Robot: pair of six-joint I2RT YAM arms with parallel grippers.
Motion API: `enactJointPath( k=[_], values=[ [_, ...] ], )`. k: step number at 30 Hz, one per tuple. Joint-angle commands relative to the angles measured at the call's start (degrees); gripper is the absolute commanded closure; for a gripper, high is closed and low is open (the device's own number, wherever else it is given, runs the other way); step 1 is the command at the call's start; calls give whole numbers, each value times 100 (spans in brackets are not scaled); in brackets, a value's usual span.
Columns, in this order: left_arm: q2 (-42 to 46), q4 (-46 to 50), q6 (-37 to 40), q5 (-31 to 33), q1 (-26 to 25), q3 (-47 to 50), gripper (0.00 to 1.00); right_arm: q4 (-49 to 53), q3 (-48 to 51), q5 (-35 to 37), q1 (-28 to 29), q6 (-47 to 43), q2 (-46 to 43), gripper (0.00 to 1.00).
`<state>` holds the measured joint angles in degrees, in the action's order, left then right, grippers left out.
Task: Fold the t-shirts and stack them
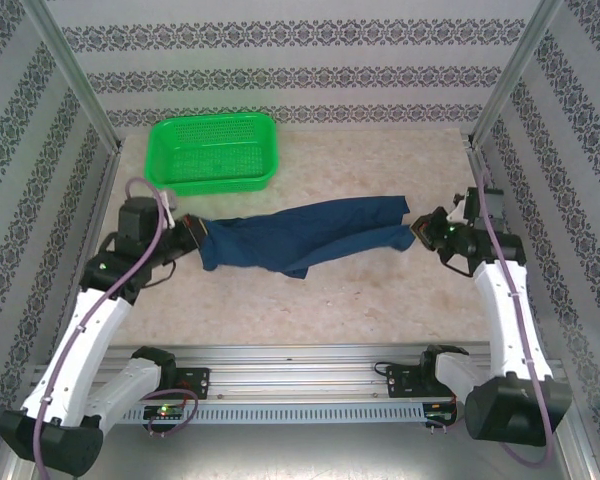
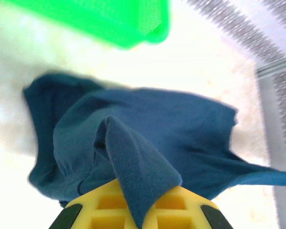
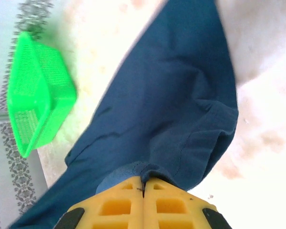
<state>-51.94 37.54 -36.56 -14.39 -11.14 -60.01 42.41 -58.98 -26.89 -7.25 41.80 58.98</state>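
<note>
A dark navy t-shirt (image 1: 305,235) hangs stretched and bunched between my two grippers across the middle of the table. My left gripper (image 1: 192,230) is shut on its left end; in the left wrist view a fold of the t-shirt (image 2: 138,167) runs down between the yellow fingers (image 2: 102,205). At the right end, my right gripper (image 1: 421,230) is shut on the cloth. In the right wrist view the yellow fingers (image 3: 119,207) press together on a hem of the t-shirt (image 3: 181,105). No printed graphic shows.
A green mesh basket (image 1: 216,152) stands at the back left of the table, also seen as the basket (image 2: 109,19) from the left wrist and the basket (image 3: 35,90) from the right wrist. Patterned walls and metal posts close in the sides.
</note>
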Motion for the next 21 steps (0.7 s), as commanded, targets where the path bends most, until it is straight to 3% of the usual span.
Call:
enactJointPath(
  k=[1, 6, 17, 19, 21],
  values=[
    [-222, 115, 446, 144, 44, -1115, 100, 362, -802, 278, 48, -738, -149, 100],
    [-840, 379, 924, 385, 170, -2998, 100, 28, -2335, 87, -104, -789, -118, 100],
    [-3054, 1038, 1793, 418, 270, -8051, 100, -258, -6025, -617, -576, -3, 1301, 100],
    [-3194, 896, 1746, 303, 270, -8392, 100, -242, -6377, -683, -573, 106, 1445, 100],
    [-3065, 354, 1718, 149, 270, -8127, 100, -135, -6565, -669, -585, 110, 1523, 100]
  ],
)
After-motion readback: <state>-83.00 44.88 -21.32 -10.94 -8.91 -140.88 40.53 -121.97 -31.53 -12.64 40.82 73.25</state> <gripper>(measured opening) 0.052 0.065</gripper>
